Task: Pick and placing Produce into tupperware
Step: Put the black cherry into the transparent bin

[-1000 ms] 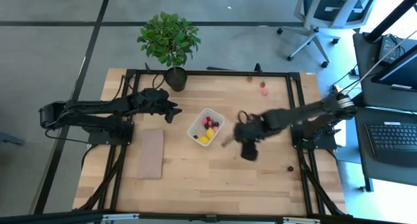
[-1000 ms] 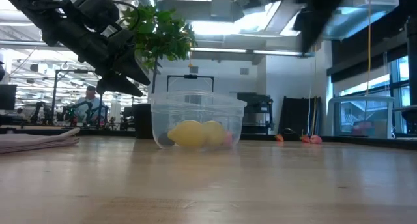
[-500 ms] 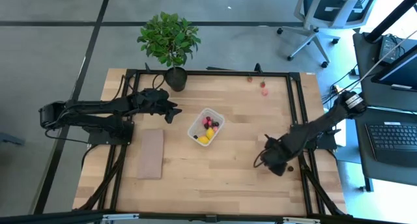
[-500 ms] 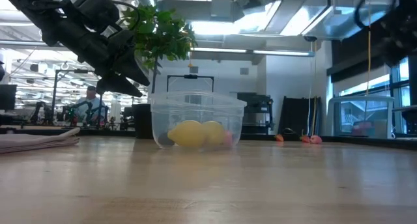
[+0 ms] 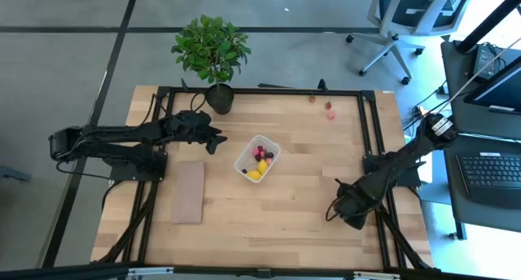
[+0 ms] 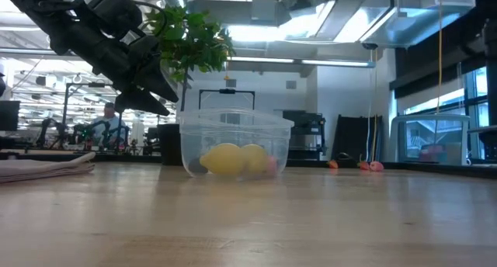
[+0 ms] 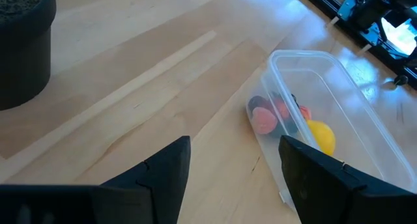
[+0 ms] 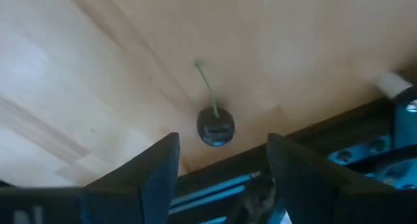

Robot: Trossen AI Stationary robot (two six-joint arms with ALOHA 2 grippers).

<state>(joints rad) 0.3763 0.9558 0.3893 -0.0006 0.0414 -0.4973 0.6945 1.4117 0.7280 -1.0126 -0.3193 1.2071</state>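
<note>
The small clear rectangular plastic tupperware tub [image 5: 257,158] is being seen near the centre of the pale wooden table [image 5: 269,223], with yellow, pink, red and dark maroon toy produce pieces [image 5: 260,160] lying inside it; in the low view two yellow pieces [image 6: 233,159] are being shown against its near wall. A folded pinkish-tan cloth is being left on the table at about eight o'clock from the tub. A leafy green potted plant [image 5: 211,50] is being kept at the table's twelve o'clock edge. The left gripper [image 5: 218,138] is being held above the wood at ten o'clock from the tub, its jaws parted and empty. The right gripper [image 5: 352,212] is being poised at the table's four o'clock edge, jaws spread with nothing between them, over a tiny dark maroon stemmed cherry [image 8: 215,127]. Two small red pieces [image 5: 329,111] are being left at one o'clock, well apart from the tub.
</note>
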